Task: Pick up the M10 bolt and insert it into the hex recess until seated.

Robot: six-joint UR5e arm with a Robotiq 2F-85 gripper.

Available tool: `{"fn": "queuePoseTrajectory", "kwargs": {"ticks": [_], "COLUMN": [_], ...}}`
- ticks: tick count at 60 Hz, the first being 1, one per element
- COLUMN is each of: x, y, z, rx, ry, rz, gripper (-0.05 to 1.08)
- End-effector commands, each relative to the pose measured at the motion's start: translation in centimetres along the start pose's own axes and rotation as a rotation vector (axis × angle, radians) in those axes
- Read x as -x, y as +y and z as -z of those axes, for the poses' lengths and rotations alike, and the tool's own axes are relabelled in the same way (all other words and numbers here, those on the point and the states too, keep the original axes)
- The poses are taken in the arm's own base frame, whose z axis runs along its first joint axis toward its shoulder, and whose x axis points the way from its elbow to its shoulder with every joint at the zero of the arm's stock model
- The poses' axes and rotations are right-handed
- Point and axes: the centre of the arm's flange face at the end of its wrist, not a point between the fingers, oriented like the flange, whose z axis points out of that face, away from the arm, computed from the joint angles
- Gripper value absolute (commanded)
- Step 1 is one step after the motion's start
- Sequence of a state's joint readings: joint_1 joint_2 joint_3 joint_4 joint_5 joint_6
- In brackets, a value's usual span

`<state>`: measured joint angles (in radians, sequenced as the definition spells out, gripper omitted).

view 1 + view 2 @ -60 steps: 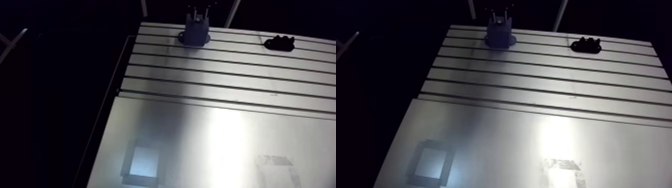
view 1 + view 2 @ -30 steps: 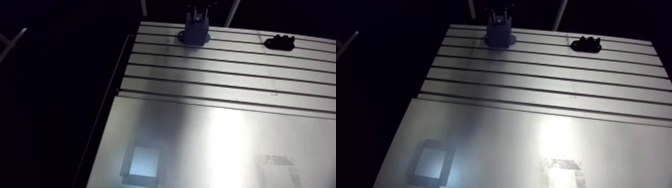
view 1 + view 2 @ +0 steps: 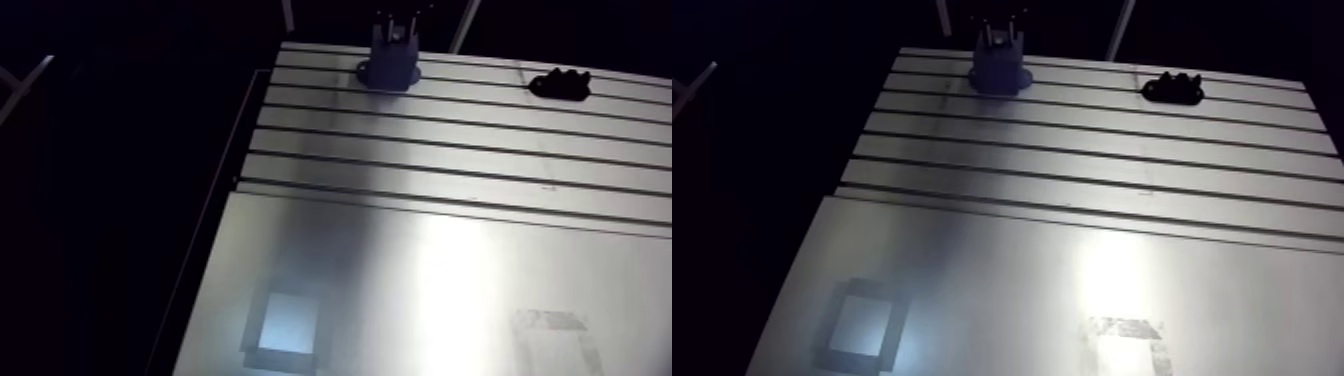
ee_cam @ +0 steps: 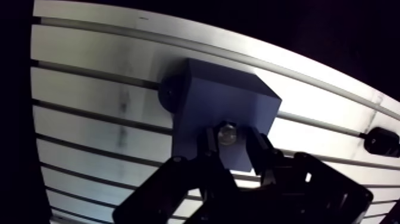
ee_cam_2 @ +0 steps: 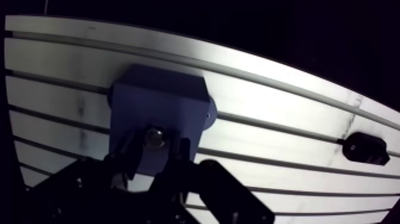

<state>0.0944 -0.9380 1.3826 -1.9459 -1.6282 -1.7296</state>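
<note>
- The claw [image 4: 230,142], dark and angular, holds its two fingers open around the M10 bolt [image 5: 155,137]; the bolt shows as a round, shiny metal end
- The bolt stands at the top face of a matte blue block [image 4: 221,101], box-shaped with a rounded lug at its base; how deep it sits cannot be told
- The block rests on the slotted aluminium bench [image 3: 430,250], near its far edge; the bench's brushed surface is glossy
- A small, lumpy black fixture [image 3: 560,85] lies well apart from the block
</note>
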Motion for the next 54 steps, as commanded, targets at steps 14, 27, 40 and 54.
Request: {"fn": "queuePoseTrajectory", "kwargs": {"ticks": [14,27,40,54], "x": [-0.03,-0.05,-0.05,-0.16], "y": [-0.06,-0.05,-0.04,-0.01], "z": [0.05,-0.04,-0.04,0.16], "rx": [0.0,0.0,0.0,0.001], "ry": [0.001,0.0,0.0,0.004], "rz": [0.001,0.002,0.002,0.002], "gripper": [0.61,0.62,0.63,0.64]}}
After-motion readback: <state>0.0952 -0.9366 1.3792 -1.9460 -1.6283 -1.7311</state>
